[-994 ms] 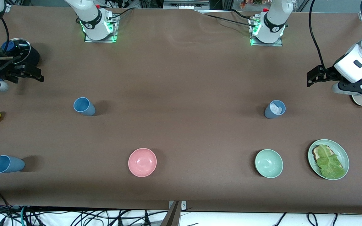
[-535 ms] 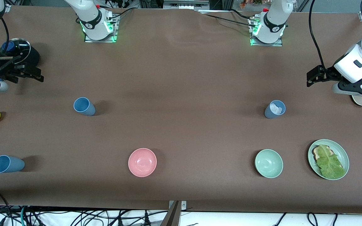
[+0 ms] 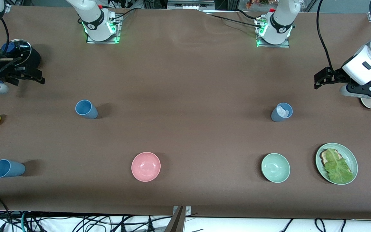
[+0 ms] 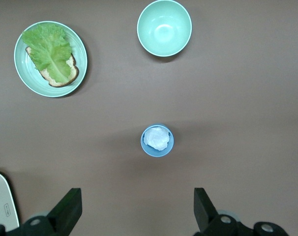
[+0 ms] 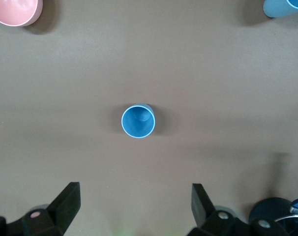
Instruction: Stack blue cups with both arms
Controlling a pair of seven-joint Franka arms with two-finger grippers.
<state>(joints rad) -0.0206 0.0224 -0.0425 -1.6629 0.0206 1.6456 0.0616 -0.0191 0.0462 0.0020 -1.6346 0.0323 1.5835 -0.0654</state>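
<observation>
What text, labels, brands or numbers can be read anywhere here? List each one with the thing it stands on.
No readable text in any view.
Small round marks on the black joint bands near the arm bases: too small to read.
Small dark mark on the white object at the edge of the left wrist view: too blurred to read.
The blue cups, pink bowl, green bowl and plate: no markings.

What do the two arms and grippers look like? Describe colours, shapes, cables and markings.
Both arms are glossy white with black joint bands, on bases lit green, with red fittings and black cables. The left arm ends in a black left gripper; the right gripper matches. Each has two dark wedge-shaped fingers.
</observation>
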